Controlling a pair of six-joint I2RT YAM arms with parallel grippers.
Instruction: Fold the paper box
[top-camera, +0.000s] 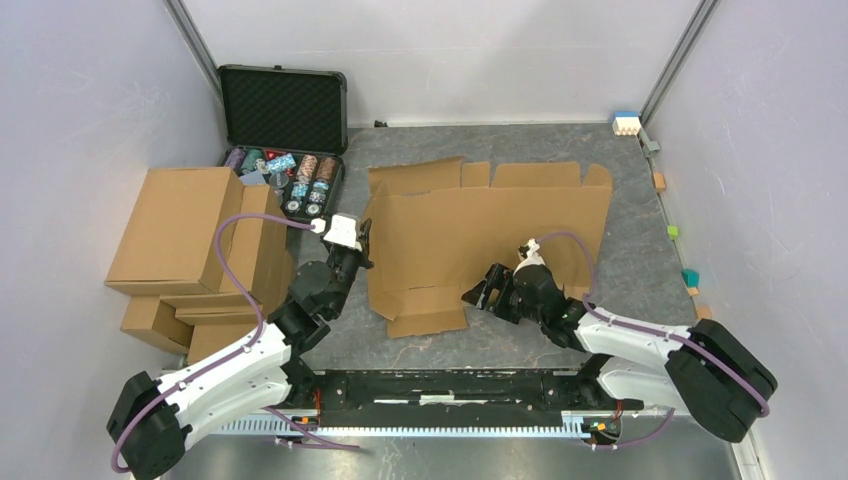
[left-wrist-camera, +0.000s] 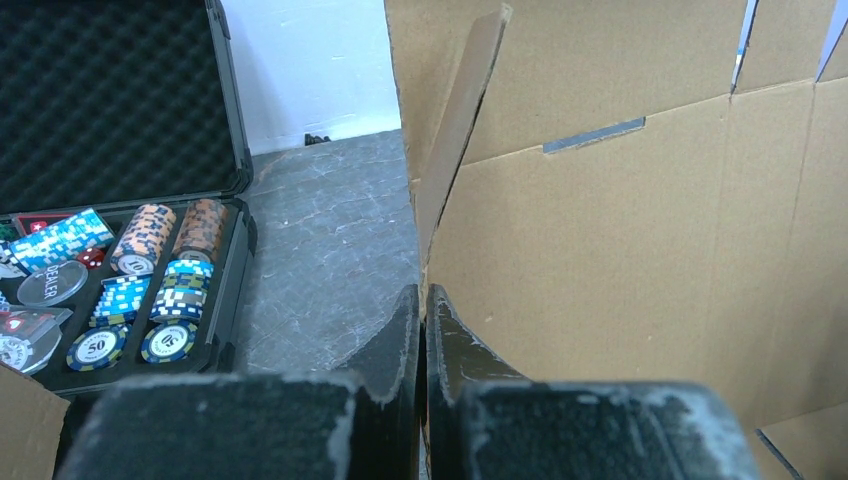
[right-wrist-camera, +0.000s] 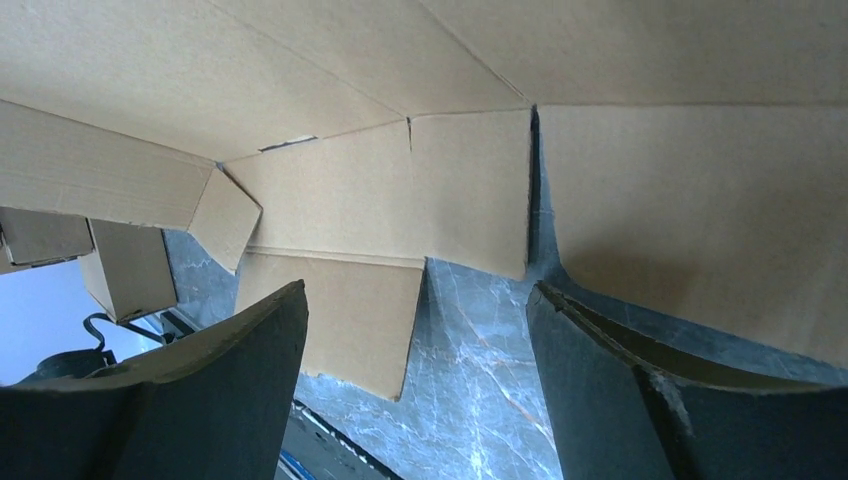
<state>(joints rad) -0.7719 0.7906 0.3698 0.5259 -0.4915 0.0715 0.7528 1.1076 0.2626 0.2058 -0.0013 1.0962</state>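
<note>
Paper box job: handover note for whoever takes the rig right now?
Left gripper: shut at the paper box left edge, beside a side flap that stands tilted up. Cannot tell whether it pinches the flap.
Right gripper: open, empty, low over the table at the sheet's near edge.
Box: an open die-cut sheet mid-table between the arms.
Done: only that one flap and the far wall are raised.
Left: fold up the other walls, tuck the flaps, close the lid.

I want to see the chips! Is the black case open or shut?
Open. The case has its lid standing up, chips showing inside.
</note>
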